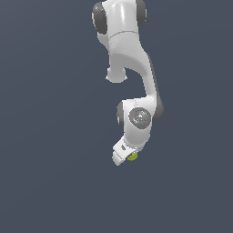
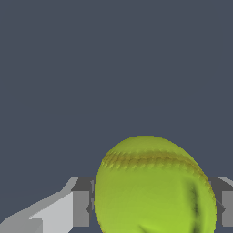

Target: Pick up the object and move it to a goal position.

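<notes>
Low in the wrist view, the ball [image 2: 152,186] is a smooth yellow-green sphere with a darker stitched seam curving across it. Grey fingers [image 2: 81,208] press against it on both sides, so the gripper [image 2: 154,207] is closed around the ball. From the exterior view, the glossy white arm [image 1: 132,63] hangs down from the upper middle of the frame, with rounded dark-grey joints. At its low end, just below centre, a sliver of the ball [image 1: 132,156] peeks from the gripper [image 1: 126,157]. Plain slate-grey surface [image 1: 45,136] spreads open on every side.
</notes>
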Available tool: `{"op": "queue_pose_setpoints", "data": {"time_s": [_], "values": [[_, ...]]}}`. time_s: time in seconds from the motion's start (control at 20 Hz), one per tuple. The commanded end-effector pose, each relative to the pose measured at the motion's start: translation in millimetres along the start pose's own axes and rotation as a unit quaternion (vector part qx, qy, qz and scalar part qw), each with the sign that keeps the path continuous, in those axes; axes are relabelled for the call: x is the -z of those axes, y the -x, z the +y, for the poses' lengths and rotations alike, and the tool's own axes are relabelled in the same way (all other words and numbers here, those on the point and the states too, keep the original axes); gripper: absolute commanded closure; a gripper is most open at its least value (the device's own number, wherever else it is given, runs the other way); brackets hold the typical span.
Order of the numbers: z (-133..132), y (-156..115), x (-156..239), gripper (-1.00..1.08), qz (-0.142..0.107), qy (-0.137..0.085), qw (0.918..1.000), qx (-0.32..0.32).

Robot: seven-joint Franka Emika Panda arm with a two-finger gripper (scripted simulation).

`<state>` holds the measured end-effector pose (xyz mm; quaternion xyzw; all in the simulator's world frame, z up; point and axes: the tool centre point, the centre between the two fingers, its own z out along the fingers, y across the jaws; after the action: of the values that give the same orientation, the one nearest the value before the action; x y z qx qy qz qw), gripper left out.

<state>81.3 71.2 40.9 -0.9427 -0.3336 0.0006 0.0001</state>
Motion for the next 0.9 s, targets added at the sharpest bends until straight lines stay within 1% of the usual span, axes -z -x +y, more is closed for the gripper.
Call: {"op": "queue_pose_setpoints", "data": {"time_s": [0.0, 0.25, 0.45, 0.65, 0.85], "values": [[0, 0, 1, 1.08, 0.001, 0.000, 1.0000, 0.000], [-1, 0, 1, 1.08, 0.000, 0.000, 1.0000, 0.000], [-8, -3, 9, 1.08, 0.000, 0.000, 1.0000, 0.000], [-24, -7, 25, 1.08, 0.000, 0.000, 1.0000, 0.000], [-48, -15, 50, 1.08, 0.000, 0.000, 1.0000, 0.000]]}}
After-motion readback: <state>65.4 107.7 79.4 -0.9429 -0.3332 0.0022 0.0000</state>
